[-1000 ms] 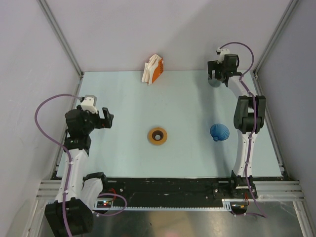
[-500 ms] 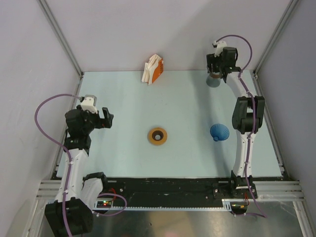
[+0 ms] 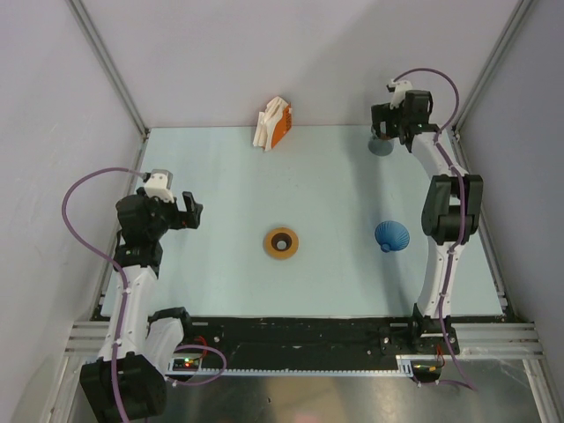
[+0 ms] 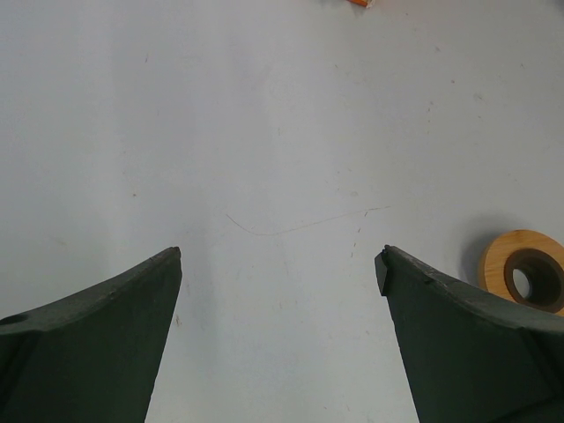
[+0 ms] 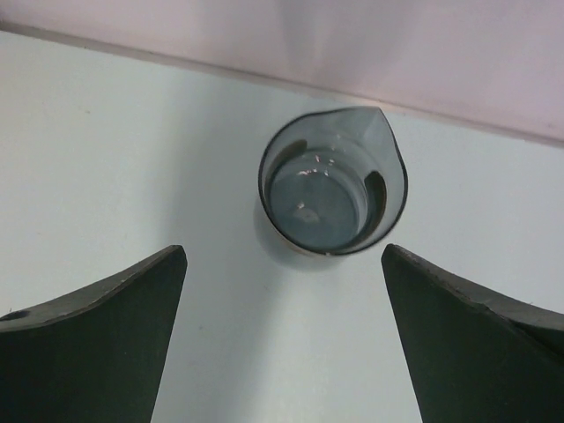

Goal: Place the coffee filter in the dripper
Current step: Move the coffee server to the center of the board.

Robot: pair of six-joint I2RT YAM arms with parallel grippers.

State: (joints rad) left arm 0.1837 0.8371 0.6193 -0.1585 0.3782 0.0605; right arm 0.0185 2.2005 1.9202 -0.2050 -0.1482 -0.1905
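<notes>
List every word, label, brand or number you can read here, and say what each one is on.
No text is readable in any view.
Orange and white filter pack: any print is too small to read.
Dripper, grey cup, orange ring: no markings show.

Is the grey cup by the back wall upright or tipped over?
Upright: the right wrist view looks down into the grey cup, showing its round rim, spout and bottom.
</notes>
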